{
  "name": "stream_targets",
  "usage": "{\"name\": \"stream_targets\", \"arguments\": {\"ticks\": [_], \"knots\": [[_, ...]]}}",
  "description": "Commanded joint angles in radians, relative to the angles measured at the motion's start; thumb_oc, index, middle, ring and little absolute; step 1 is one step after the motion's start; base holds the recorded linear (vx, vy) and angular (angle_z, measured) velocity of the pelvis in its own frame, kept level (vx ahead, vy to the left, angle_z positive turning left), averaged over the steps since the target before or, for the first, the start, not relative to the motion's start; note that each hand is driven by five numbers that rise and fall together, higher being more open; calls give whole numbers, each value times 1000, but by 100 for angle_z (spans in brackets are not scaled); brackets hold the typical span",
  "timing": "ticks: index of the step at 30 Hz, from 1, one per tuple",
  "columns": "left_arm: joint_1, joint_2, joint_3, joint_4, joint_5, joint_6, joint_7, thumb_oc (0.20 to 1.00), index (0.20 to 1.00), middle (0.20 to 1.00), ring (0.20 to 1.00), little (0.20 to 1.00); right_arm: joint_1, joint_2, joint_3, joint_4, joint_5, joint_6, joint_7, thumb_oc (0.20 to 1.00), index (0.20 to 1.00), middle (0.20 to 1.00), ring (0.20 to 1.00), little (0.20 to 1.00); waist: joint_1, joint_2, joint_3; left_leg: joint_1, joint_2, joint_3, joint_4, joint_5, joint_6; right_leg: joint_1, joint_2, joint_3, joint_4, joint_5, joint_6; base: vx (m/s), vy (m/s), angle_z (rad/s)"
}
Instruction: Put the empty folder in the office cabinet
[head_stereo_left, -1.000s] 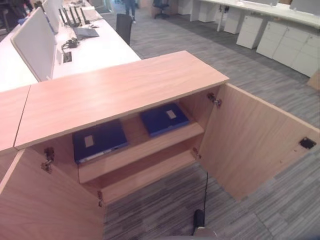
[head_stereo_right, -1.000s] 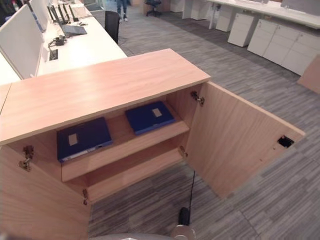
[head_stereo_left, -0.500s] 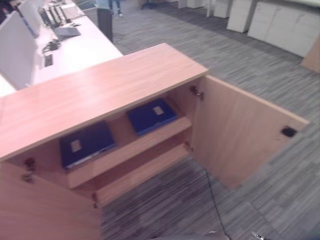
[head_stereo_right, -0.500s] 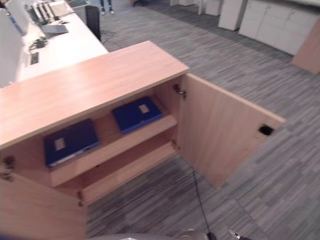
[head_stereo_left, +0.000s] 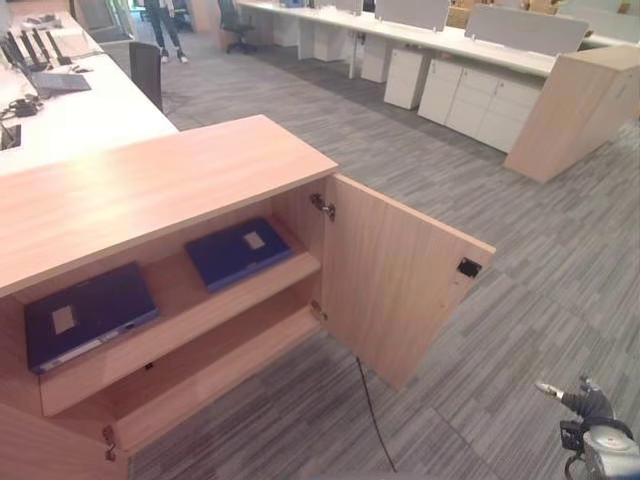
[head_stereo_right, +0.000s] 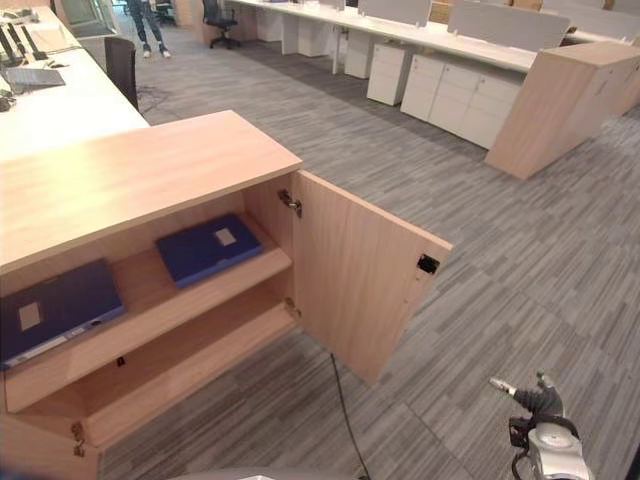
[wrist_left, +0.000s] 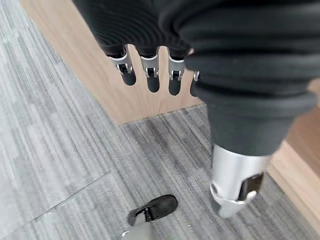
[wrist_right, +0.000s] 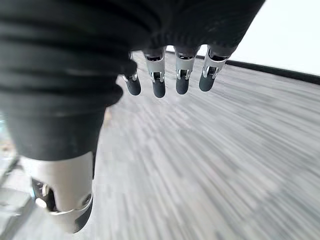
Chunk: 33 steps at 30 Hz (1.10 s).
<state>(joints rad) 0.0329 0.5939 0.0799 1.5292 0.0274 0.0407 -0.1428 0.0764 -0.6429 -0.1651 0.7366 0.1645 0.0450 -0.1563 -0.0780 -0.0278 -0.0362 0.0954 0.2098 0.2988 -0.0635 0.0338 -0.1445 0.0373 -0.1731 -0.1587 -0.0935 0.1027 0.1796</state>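
Observation:
The wooden office cabinet (head_stereo_left: 140, 190) stands open, its right door (head_stereo_left: 390, 290) swung out over the carpet. Two dark blue folders lie flat on its upper shelf, one (head_stereo_left: 238, 251) by the door hinge and one (head_stereo_left: 85, 314) further left. The lower shelf (head_stereo_left: 200, 370) is bare. My left hand (wrist_left: 152, 77) hangs over the carpet beside a wooden panel, fingers relaxed and holding nothing. My right hand (wrist_right: 159, 82) hangs above open carpet, fingers also relaxed and empty.
White desks (head_stereo_left: 70, 110) with a dark chair (head_stereo_left: 146, 68) lie behind the cabinet. A person (head_stereo_left: 160, 20) stands far back. White drawer units (head_stereo_left: 470, 95) and another wooden cabinet (head_stereo_left: 575, 110) line the far right. Grey carpet (head_stereo_left: 500, 300) spreads to the right.
The whole picture has swung to the right, so the cabinet now sits further left. The folders and door have not moved.

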Motion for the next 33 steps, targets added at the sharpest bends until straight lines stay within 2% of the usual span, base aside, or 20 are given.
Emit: {"name": "stream_targets", "arguments": {"ticks": [1, 4, 5, 8, 11, 12, 13, 14, 16, 17, 18, 20, 22, 24, 26, 33], "knots": [[-32, 45, 18, 61, 48, 1, -11, 1000, 1000, 1000, 1000, 1000, -49, -59, -59, -74, -37, -53, -34, 1000, 1000, 1000, 1000, 1000, -9, 9, 17, -44, 50, -50, -23, 26, 17, 7, 79, 16, 7, -128, -37, -7, -222, 1], [-18, 46, 24, 54, 53, -1, -19, 1000, 1000, 1000, 1000, 1000, -38, -70, -69, -132, -34, -60, -28, 1000, 1000, 1000, 1000, 1000, -10, 23, 19, -49, 80, -52, -20, 45, 3, 12, 111, 17, 6, -142, -55, -4, -182, -4], [-6, 47, 27, 47, 56, 0, -32, 1000, 1000, 1000, 1000, 1000, -38, -82, -70, -184, -33, -67, -18, 1000, 1000, 1000, 1000, 1000, -9, 33, 23, -53, 103, -58, -17, 63, -5, 18, 136, 15, 6, -156, -72, -10, -193, -4], [16, 24, 24, 37, 58, -2, -33, 1000, 1000, 1000, 1000, 1000, -54, -91, -42, -264, -30, -86, 8, 1000, 1000, 1000, 1000, 1000, 0, 42, 34, -64, 139, -57, 0, 93, -18, 30, 169, 6, 6, -174, -96, -15, -217, 0], [12, 19, 20, 36, 60, 1, -27, 1000, 1000, 1000, 1000, 1000, -69, -100, -22, -318, -21, -96, 23, 1000, 1000, 1000, 1000, 1000, 4, 35, 53, -101, 154, -54, 69, 92, -18, 41, 174, -3, 6, -180, -110, -46, -150, 3], [4, 10, 10, 33, 60, 5, -26, 1000, 1000, 1000, 1000, 1000, -92, -106, 7, -354, -7, -108, 43, 1000, 1000, 1000, 1000, 1000, 6, 26, 68, -123, 154, -53, 158, 37, -10, 49, 172, -6, 7, -196, -120, -125, -136, 15], [3, 10, 12, 33, 60, 5, -26, 1000, 1000, 1000, 1000, 1000, -94, -106, 7, -354, -6, -108, 43, 1000, 1000, 1000, 1000, 1000, 5, 24, 73, -136, 156, -45, 166, 54, -1, 40, 171, -13, 8, -181, -125, -115, -101, 24], [-1, 8, 8, 31, 62, 7, -23, 1000, 1000, 1000, 1000, 1000, -114, -109, 28, -362, 1, -114, 54, 1000, 1000, 1000, 1000, 1000, 12, 17, 81, -142, 139, -56, 216, 12, 14, 41, 167, -13, 10, -180, -131, -143, -54, 15], [-14, 13, 4, 37, 66, 8, -15, 1000, 1000, 1000, 1000, 1000, -151, -115, 59, -400, 42, -129, 81, 1000, 1000, 1000, 1000, 1000, 23, 5, 90, -166, 78, -110, 315, -62, 48, 36, 156, -17, 14, -175, -139, -84, -45, 4], [-15, 14, 1, 39, 67, 8, -12, 1000, 1000, 1000, 1000, 1000, -167, -113, 70, -410, 65, -136, 88, 1000, 1000, 1000, 1000, 1000, 28, 1, 92, -173, 41, -131, 355, -92, 60, 34, 153, -18, 15, -172, -141, -66, -10, 1], [-18, 15, 3, 51, 63, 9, -6, 1000, 1000, 1000, 1000, 1000, -189, -104, 99, -451, 103, -143, 110, 1000, 1000, 1000, 1000, 1000, 27, -4, 92, -179, -23, -149, 409, -161, 86, 32, 152, -26, 17, -172, -142, -43, -3, -1], [-18, 16, 7, 53, 63, 8, -7, 1000, 1000, 1000, 1000, 1000, -186, -100, 104, -478, 117, -145, 124, 1000, 1000, 1000, 1000, 1000, 22, -1, 91, -173, -38, -143, 414, -180, 94, 33, 153, -34, 18, -174, -140, -18, 39, 1], [-6, 26, 22, 54, 70, 6, -17, 1000, 1000, 1000, 1000, 1000, -152, -89, 108, -546, 154, -149, 160, 1000, 1000, 1000, 1000, 1000, 5, 17, 81, -123, -50, -92, 336, -181, 98, 30, 157, -65, 25, -174, -133, 0, 83, 63], [-6, 26, 22, 54, 70, 6, -17, 1000, 1000, 1000, 1000, 1000, -151, -89, 107, -547, 154, -148, 160, 1000, 1000, 1000, 1000, 1000, 5, 17, 81, -122, -51, -91, 334, -179, 98, 31, 156, -65, 25, -174, -133, 6, 44, 68], [-23, 54, 20, 55, 91, 4, -7, 1000, 1000, 1000, 1000, 1000, -146, -65, 125, -591, 197, -150, 185, 1000, 1000, 1000, 1000, 1000, 6, 21, 59, -78, -66, -109, 225, -147, 76, 29, 141, -84, 26, -159, -122, 42, 122, 19], [-20, 47, 32, 62, 87, 6, 0, 1000, 1000, 1000, 1000, 1000, -146, -31, 183, -648, 261, -140, 223, 1000, 1000, 1000, 1000, 1000, 18, 24, 32, -26, -88, -123, 88, -106, 72, 17, 115, -92, 28, -141, -108, 19, 82, 1]]}}
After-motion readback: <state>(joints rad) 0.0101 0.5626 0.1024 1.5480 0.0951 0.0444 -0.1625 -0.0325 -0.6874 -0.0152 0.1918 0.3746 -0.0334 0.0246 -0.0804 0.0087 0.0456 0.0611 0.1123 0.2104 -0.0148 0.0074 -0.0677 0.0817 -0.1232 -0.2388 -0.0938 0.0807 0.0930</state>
